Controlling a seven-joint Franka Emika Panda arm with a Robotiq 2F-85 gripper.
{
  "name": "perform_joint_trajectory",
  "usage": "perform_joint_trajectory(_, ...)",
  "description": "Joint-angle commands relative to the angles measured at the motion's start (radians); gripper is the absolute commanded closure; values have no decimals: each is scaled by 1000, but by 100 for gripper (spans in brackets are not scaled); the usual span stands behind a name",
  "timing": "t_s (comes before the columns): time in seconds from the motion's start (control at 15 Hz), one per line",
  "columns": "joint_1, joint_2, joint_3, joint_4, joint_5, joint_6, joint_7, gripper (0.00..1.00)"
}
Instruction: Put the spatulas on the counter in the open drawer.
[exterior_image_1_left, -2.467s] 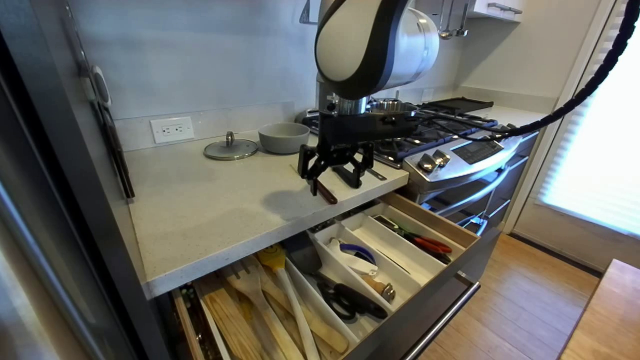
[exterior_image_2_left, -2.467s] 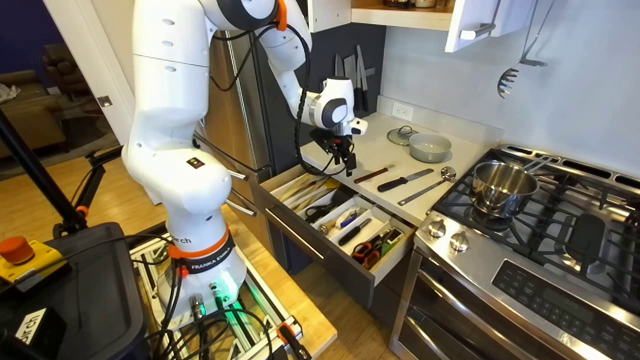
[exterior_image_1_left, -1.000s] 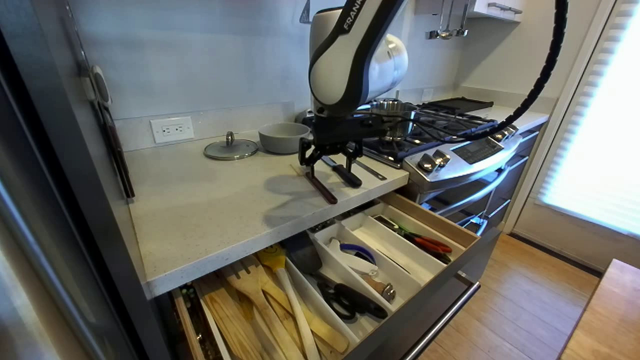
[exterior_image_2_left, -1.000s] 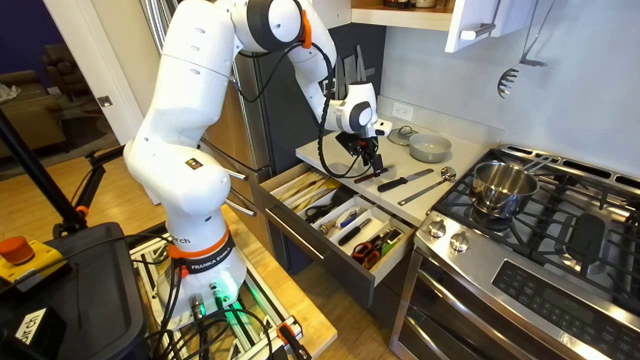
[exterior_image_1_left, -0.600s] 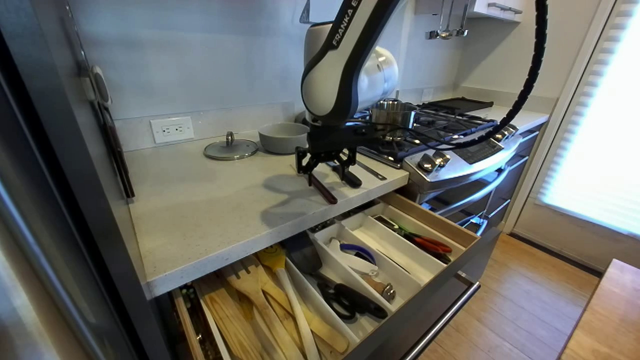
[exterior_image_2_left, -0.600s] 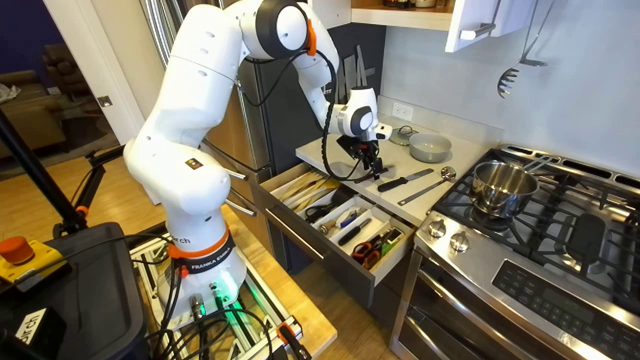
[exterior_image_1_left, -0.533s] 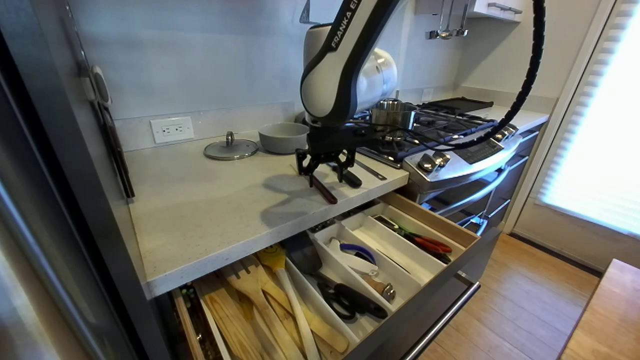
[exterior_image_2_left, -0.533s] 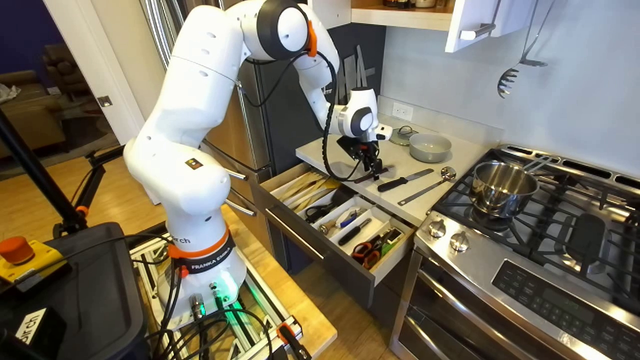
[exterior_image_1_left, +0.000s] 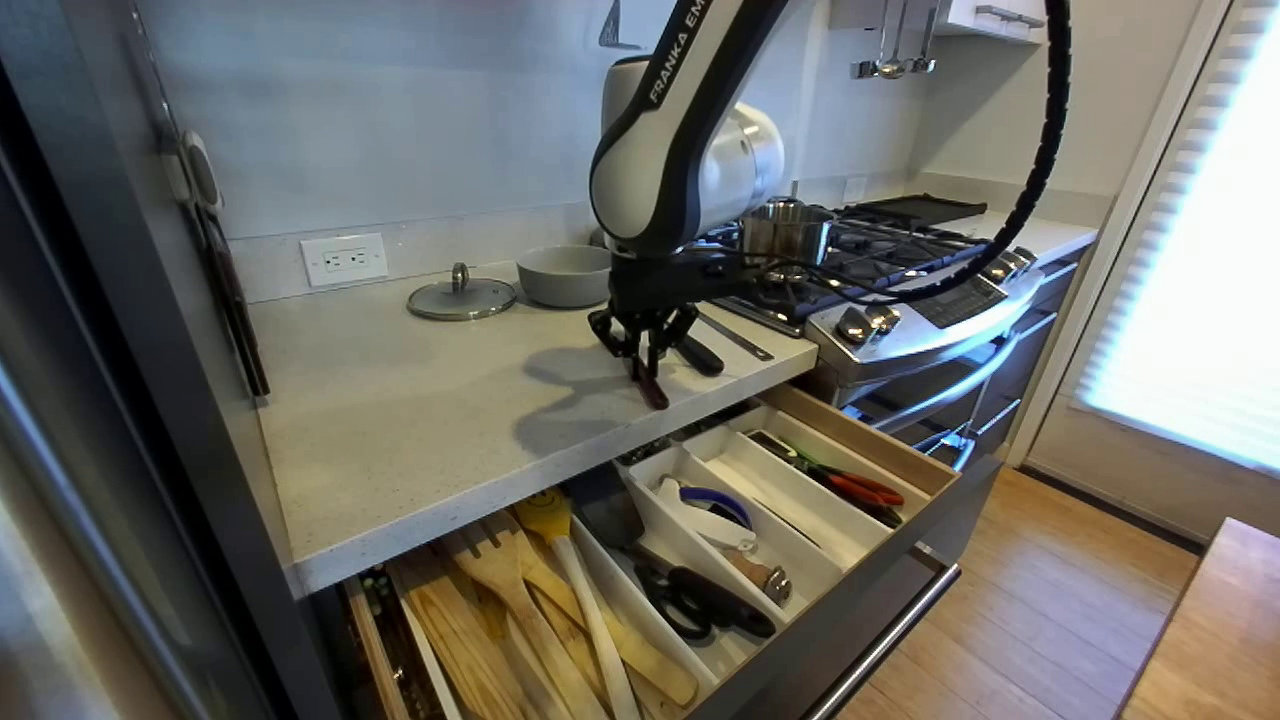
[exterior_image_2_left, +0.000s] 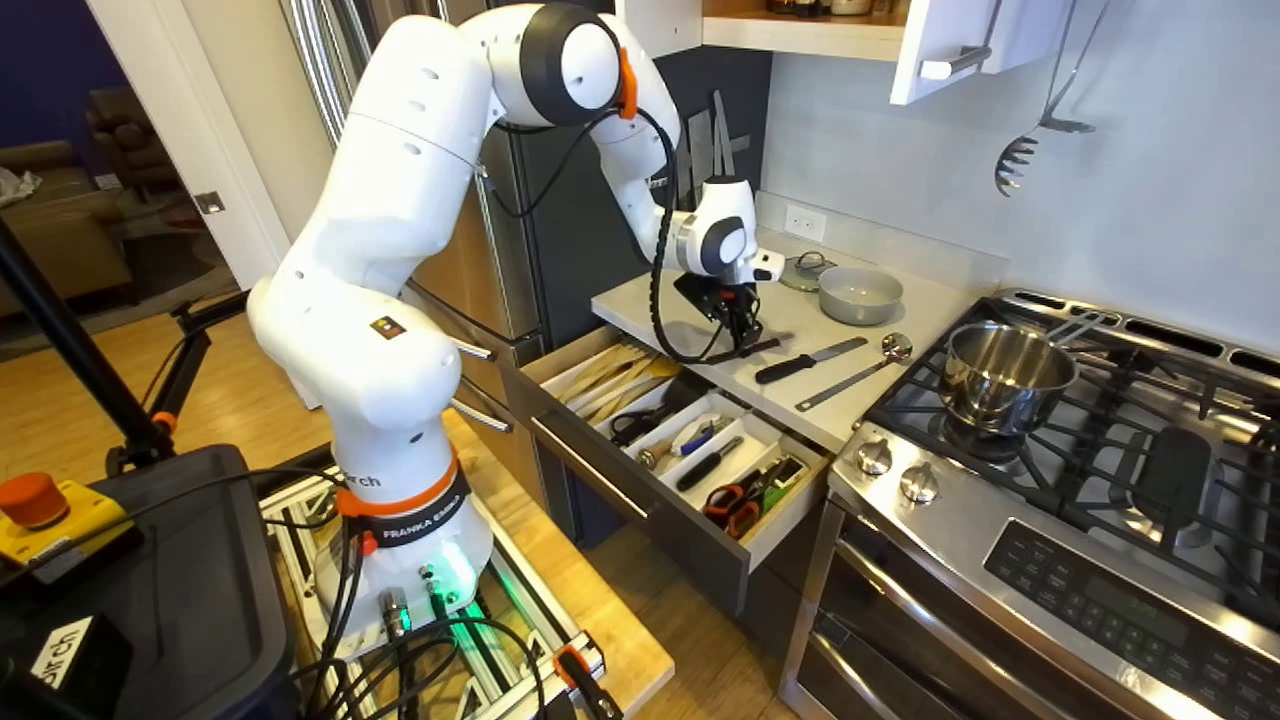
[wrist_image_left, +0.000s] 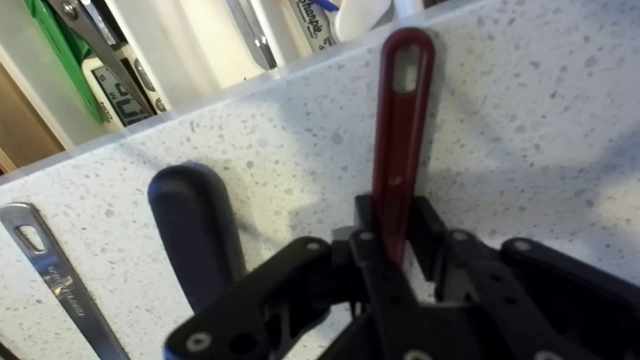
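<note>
One hand (wrist_image_left: 395, 214), tight around maroon handle (wrist_image_left: 398, 140)

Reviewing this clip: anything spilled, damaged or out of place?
Nothing looks spilled or damaged. Mildly odd: in an exterior view, the upper cabinet door stands open, though the task needs only the drawer open.

Spatula (exterior_image_2_left: 806, 362) on counter (exterior_image_1_left: 390, 400) between drawer (exterior_image_2_left: 700, 535) and bowl (exterior_image_2_left: 860, 311), lid (exterior_image_1_left: 460, 300) perhaps against bowl.

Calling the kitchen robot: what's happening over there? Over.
Gripper shut on the red-handled utensil. Not in the open drawer yet. Black-handled utensil lying beside it on the counter, possibly a bump risk.
</note>
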Motion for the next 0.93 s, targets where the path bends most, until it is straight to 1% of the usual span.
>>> perform_joint_trajectory(0.0, -28, -23, 40, -17, 58, -32, -79, 95)
perform_joint_trajectory(0.13, -30, -69, 47, -49, 66, -59, -102, 95)
perform_joint_trajectory(0.27, -22, -139, 40, -109, 50, -81, -118, 95)
perform_joint_trajectory(0.53, -54, -302, 72, -248, 51, -156, -224, 95)
perform_joint_trajectory(0.87, -101, -480, 113, -378, 81, -369, -330, 95)
